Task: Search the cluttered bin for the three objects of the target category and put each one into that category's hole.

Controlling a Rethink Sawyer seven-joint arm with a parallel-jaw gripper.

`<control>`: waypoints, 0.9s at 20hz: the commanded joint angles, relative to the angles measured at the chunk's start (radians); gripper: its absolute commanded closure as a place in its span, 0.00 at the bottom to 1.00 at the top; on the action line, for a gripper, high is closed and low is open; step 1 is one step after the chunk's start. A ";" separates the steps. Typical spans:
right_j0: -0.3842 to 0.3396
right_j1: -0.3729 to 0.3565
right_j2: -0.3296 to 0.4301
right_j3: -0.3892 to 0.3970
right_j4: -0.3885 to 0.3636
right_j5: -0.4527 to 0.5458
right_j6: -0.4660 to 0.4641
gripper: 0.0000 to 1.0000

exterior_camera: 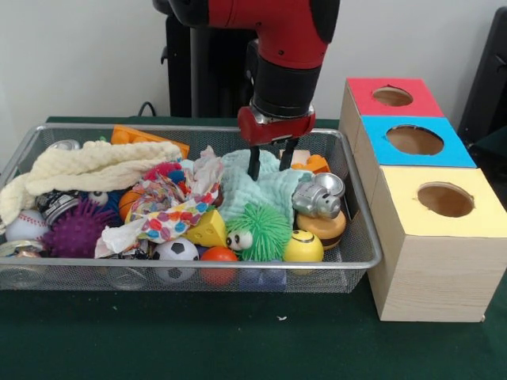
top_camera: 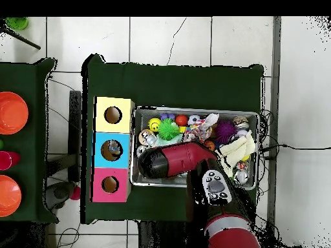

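Note:
The silver wire-mesh bin [exterior_camera: 360,257] is full of toys and cloths; in the overhead view its rim [top_camera: 194,110] lies right of the boxes. My gripper [exterior_camera: 269,165] hangs over the bin's back right part, open and empty, with its fingertips [exterior_camera: 254,170] at a mint green cloth [exterior_camera: 253,190]. I see no see-through bottle for certain among the clutter. The blue-faced box [exterior_camera: 451,150] stands between the red and yellow ones, and its round hole [exterior_camera: 414,140] is open. In the overhead view the arm hides the gripper, and something pale shows inside the blue box's hole [top_camera: 111,150].
A red-faced box [exterior_camera: 360,91] and a yellow-faced box [exterior_camera: 475,214] flank the blue one, right of the bin. A crushed silvery can [exterior_camera: 319,196], a green fuzzy toy [exterior_camera: 265,231], a cream knitted cloth [exterior_camera: 95,162], a purple spiky ball [exterior_camera: 75,229] and several balls fill the bin.

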 commanded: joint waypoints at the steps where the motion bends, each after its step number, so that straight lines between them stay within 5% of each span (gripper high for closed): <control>1: 0.008 0.032 -0.045 -0.077 -0.052 0.055 0.069 0.00; 8: -0.001 0.102 -0.069 -0.121 -0.043 -0.086 0.142 0.00; 13: 0.038 0.156 -0.104 -0.204 -0.090 -0.071 0.106 0.00; 18: 0.037 0.181 -0.111 -0.209 -0.060 -0.095 0.137 0.00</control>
